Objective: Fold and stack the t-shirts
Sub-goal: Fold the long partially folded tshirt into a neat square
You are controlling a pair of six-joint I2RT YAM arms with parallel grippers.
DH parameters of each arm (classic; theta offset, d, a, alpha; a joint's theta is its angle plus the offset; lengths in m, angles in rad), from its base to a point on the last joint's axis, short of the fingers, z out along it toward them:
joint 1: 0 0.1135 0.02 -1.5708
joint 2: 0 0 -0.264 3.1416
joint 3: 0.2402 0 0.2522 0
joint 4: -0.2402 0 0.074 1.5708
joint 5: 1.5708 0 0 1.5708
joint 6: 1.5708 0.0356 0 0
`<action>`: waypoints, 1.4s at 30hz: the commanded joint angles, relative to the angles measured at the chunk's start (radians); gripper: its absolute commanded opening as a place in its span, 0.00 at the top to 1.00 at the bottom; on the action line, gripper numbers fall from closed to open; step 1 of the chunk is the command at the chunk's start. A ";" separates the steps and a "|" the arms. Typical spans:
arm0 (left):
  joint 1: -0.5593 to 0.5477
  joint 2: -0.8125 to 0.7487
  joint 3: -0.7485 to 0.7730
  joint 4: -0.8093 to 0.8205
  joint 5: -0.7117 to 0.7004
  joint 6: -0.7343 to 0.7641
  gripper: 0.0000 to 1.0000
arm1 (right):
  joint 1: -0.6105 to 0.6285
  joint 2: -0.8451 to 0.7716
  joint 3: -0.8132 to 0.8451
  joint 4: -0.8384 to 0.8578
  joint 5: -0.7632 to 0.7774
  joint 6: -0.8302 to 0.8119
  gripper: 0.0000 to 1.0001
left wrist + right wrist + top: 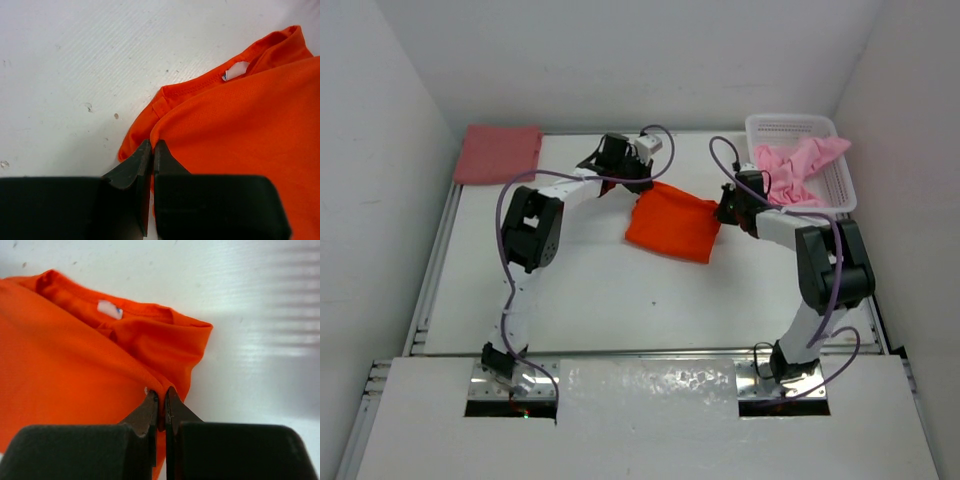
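The left arm (535,225) is rising from its base at the near edge, bending sharply at the elbow and reaching forward and to the right across the white worktop (590,300). Its wrist is tipping down so that the left end effector (642,183) is meeting the far left corner of the orange t-shirt (672,225). In the left wrist view its fingers (142,160) are lying pressed together, pinching the cloth edge just below the collar. The right arm (820,270) is standing taller, folding at the elbow and angling back to the left, with the right end effector (723,213) sitting at the shirt's far right corner. In the right wrist view its tips are clamping together on a fold of orange cloth beside the neckline, where a small white label (109,309) is showing. The orange t-shirt is lying partly folded on the middle of the worktop, between the two end effectors. A rose-red t-shirt (498,152) is resting folded at the far left corner, well apart. A light pink t-shirt (798,165) is lying crumpled in the white basket (790,120) at the far right.
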 commanded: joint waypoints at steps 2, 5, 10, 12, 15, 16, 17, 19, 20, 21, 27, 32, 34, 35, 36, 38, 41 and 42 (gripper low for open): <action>0.001 0.017 0.074 0.070 -0.073 0.010 0.96 | -0.039 0.068 0.085 0.034 0.020 -0.039 0.96; 0.001 0.042 0.087 0.062 -0.129 -0.012 0.87 | -0.042 0.137 0.169 -0.024 0.011 -0.085 0.72; 0.002 0.045 0.084 0.035 -0.239 -0.056 0.73 | -0.042 0.270 0.401 -0.202 0.035 -0.203 0.55; 0.004 0.040 0.083 0.027 -0.264 -0.073 0.66 | -0.042 0.282 0.462 -0.253 0.064 -0.226 0.55; 0.004 0.037 0.095 0.009 -0.299 -0.095 0.51 | -0.042 0.273 0.515 -0.279 0.083 -0.243 0.55; 0.005 0.037 0.104 0.003 -0.307 -0.101 0.47 | -0.042 0.267 0.527 -0.287 0.086 -0.241 0.55; 0.011 0.040 0.120 -0.006 -0.314 -0.107 0.45 | -0.042 0.252 0.553 -0.305 0.086 -0.241 0.58; 0.034 0.045 0.190 -0.052 -0.328 -0.151 0.38 | -0.041 0.237 0.579 -0.346 0.089 -0.234 0.61; 0.047 0.050 0.219 -0.072 -0.328 -0.173 0.38 | -0.042 0.226 0.591 -0.357 0.089 -0.227 0.63; 0.059 0.050 0.247 -0.104 -0.307 -0.228 0.37 | -0.041 0.200 0.593 -0.369 0.078 -0.212 0.65; 0.116 -0.079 0.159 -0.143 -0.097 -0.268 0.12 | -0.038 0.128 0.507 -0.486 -0.103 -0.149 0.46; 0.107 -0.064 0.055 -0.203 0.077 -0.308 0.00 | -0.036 0.117 0.364 -0.437 -0.115 -0.096 0.46; 0.107 -0.058 -0.009 -0.186 0.081 -0.311 0.00 | -0.038 0.161 0.373 -0.432 -0.141 -0.076 0.46; 0.107 -0.059 -0.030 -0.172 0.092 -0.323 0.00 | -0.038 0.178 0.375 -0.426 -0.157 -0.068 0.46; 0.105 -0.062 -0.070 -0.139 0.124 -0.334 0.00 | -0.038 0.193 0.375 -0.417 -0.176 -0.065 0.46; 0.099 -0.075 -0.119 -0.082 0.163 -0.358 0.00 | -0.038 0.230 0.367 -0.391 -0.204 -0.049 0.46; 0.079 -0.098 -0.172 -0.018 0.155 -0.368 0.00 | -0.036 0.261 0.343 -0.354 -0.217 -0.030 0.47; 0.077 -0.098 -0.178 -0.013 0.147 -0.377 0.00 | -0.036 0.261 0.343 -0.353 -0.217 -0.029 0.47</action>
